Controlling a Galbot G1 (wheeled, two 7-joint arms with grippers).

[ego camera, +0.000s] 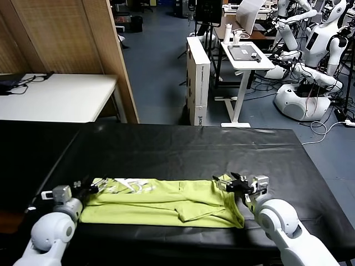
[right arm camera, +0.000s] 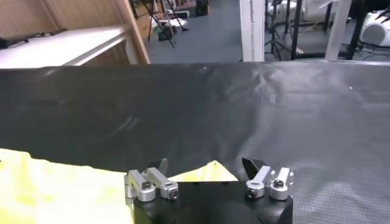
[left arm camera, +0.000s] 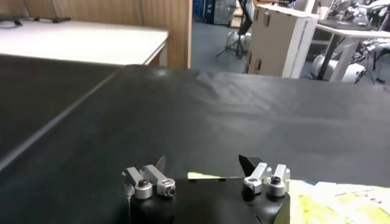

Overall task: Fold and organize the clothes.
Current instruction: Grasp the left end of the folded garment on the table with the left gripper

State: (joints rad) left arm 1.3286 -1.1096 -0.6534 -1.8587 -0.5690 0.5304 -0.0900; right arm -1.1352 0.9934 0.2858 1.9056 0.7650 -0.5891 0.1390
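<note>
Lime yellow-green cotton, the T-shirt (ego camera: 166,202) lay as a long folded band across the near part of the black tabletop (ego camera: 183,149), running side to side in front of you, with its whitish print (ego camera: 130,185) showing toward its left end. Your left pincer (ego camera: 89,187) sat low at that left end, fingers spread apart and released, with only a sliver of the fabric (left arm camera: 204,176) showing between them in the left wrist view. Your right pincer (ego camera: 237,184) was at the shirt's right end, by its far corner, likewise parted and gripping nothing, the cloth's edge (right arm camera: 210,172) lying between its fingers. Beyond the tabletop stood a white desk (ego camera: 55,97) and a wooden partition (ego camera: 72,39).
</note>
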